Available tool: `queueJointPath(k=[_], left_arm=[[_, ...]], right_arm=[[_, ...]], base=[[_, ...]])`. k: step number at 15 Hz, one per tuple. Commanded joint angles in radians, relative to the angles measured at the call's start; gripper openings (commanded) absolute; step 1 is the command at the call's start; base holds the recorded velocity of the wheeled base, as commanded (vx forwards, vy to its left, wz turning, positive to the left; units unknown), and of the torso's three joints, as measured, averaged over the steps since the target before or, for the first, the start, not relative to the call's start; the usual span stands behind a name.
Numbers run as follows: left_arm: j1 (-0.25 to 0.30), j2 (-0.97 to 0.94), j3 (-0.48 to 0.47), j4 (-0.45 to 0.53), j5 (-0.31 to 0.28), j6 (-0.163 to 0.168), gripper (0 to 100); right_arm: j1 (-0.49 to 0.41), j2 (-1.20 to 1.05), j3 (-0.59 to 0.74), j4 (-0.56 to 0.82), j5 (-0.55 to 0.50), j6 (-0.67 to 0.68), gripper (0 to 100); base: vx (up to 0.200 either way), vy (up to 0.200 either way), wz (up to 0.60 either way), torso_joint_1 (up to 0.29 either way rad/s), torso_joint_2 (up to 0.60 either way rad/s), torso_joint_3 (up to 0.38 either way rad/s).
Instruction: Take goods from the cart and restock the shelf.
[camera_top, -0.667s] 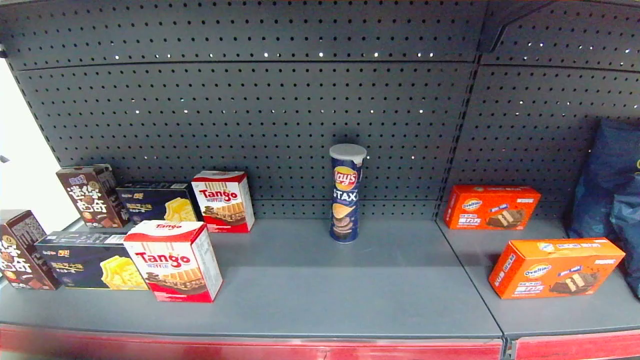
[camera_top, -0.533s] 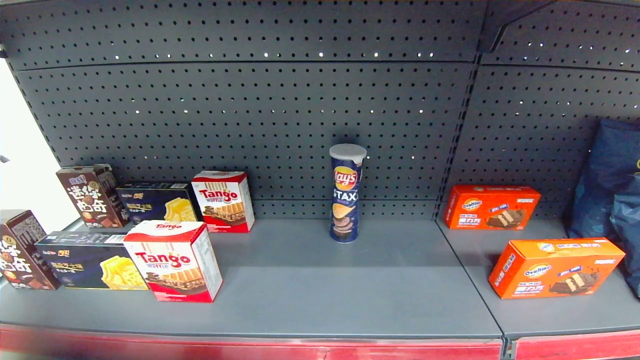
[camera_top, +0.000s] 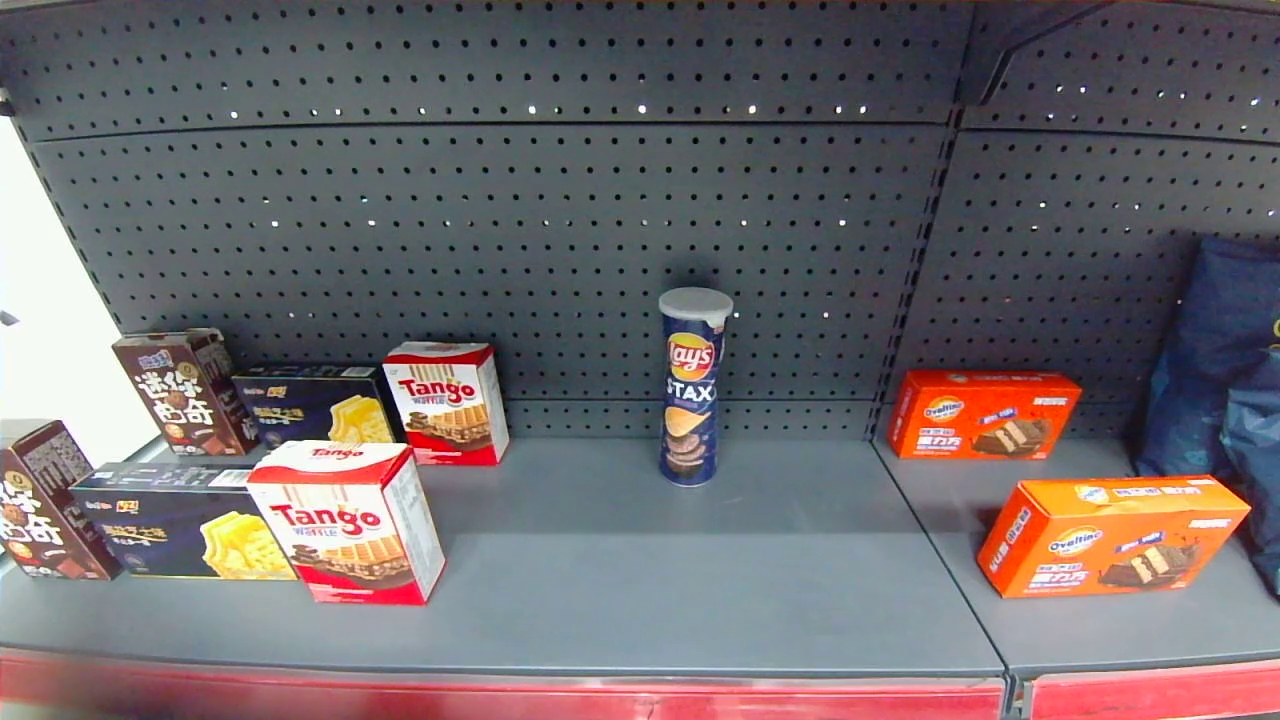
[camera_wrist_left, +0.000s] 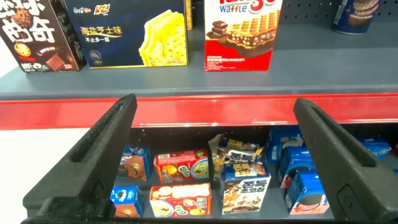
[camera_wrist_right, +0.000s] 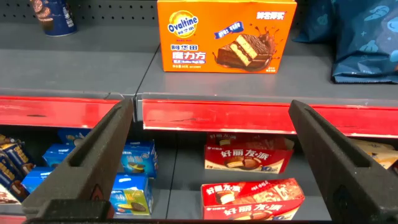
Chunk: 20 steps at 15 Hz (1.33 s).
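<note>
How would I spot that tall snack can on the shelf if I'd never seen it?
Start at the grey shelf with the dark pegboard back. Near the middle, close to the back, stands the can, apart from the red-and-white box to its left and the orange box to its right. It is the only round tube: dark blue, pale lid.

The shelf (camera_top: 620, 580) is grey with a red front edge. Its back panel (camera_top: 500, 230) is dark grey, dotted with rows of small holes. The can (camera_top: 690, 400) is navy with a pale grey lid. Wafer boxes (camera_top: 350, 525) are red and white, cake boxes (camera_top: 1110, 535) orange, cracker boxes (camera_top: 180, 525) navy with yellow, and bags (camera_top: 1215, 350) blue.
</note>
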Motion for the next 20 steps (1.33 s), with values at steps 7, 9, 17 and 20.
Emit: queueJointPath(k=[7,9,17,20], left_arm=[[0.000,0.001,0.000,0.001,-0.014,0.007,100],[0.000,0.001,0.000,-0.001,-0.009,0.004,100],[0.000,0.001,0.000,-0.001,-0.011,0.004,100],[0.000,0.001,0.000,0.001,-0.011,0.006,100]], right_arm=[[0.000,0.000,0.000,0.000,-0.007,0.000,100],[0.000,0.000,0.000,0.000,-0.007,0.000,100],[0.000,0.000,0.000,0.000,-0.009,0.000,100],[0.000,0.000,0.000,0.000,-0.009,0.000,100]], base=[[0.000,0.000,0.17,-0.001,0.00,0.001],[0.000,0.000,0.60,0.000,0.00,0.002],[0.000,0.000,0.60,0.003,0.00,0.001],[0.000,0.000,0.60,0.002,0.00,0.001]])
